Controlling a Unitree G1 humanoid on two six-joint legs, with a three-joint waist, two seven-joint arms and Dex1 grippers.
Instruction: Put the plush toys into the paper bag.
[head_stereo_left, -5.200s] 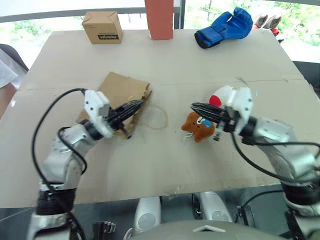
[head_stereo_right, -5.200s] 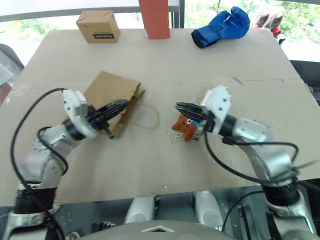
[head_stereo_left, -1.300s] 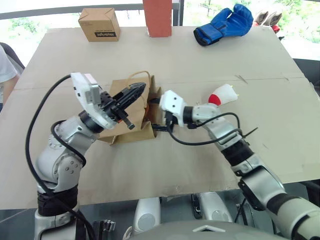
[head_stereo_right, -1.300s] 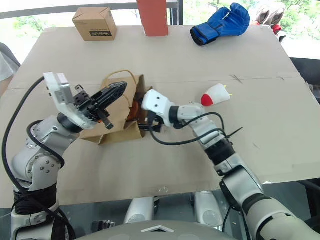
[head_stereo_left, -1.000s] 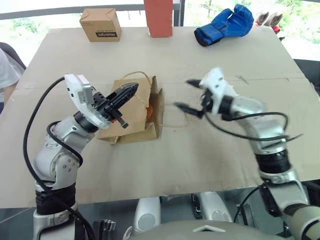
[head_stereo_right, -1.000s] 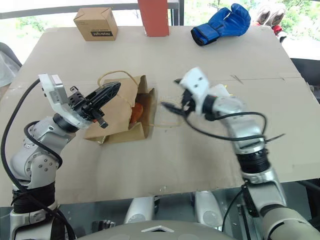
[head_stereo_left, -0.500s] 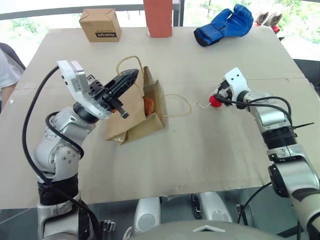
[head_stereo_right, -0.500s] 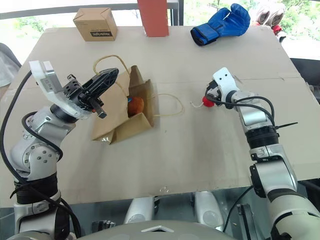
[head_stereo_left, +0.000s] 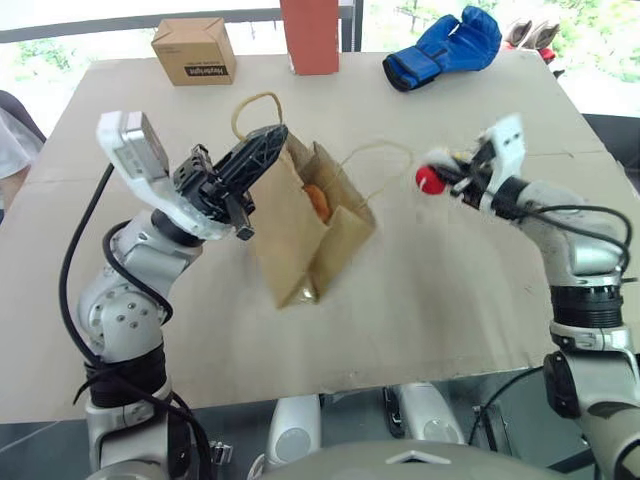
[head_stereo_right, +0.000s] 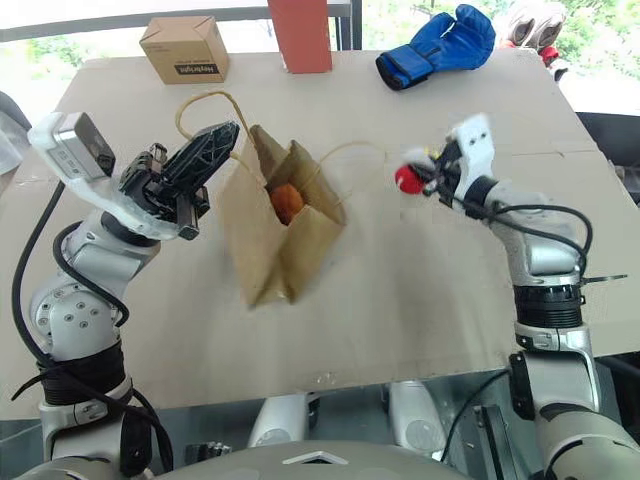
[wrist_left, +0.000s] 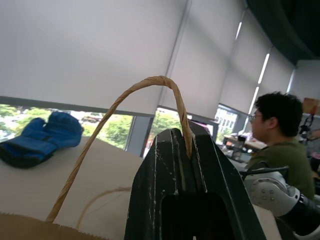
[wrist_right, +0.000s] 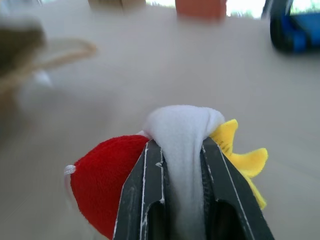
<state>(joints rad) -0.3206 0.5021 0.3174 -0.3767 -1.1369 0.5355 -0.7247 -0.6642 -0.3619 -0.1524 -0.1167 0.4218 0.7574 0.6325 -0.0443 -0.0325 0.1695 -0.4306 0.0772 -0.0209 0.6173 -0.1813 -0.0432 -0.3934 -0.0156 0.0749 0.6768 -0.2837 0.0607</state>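
Daylight floods in from the windows (head_stereo_left: 400, 20) beyond the table's (head_stereo_left: 420, 300) far edge, blowing them out to near white. The tabletop is evenly bright with only soft shadows. The right gripper (head_stereo_left: 462, 172) and its white toy (wrist_right: 181, 131) smear with motion blur; the right wrist view's background is out of focus.

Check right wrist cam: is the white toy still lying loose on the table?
No, the right gripper is shut on the white plush toy, its red end sticking out beside the fingers.
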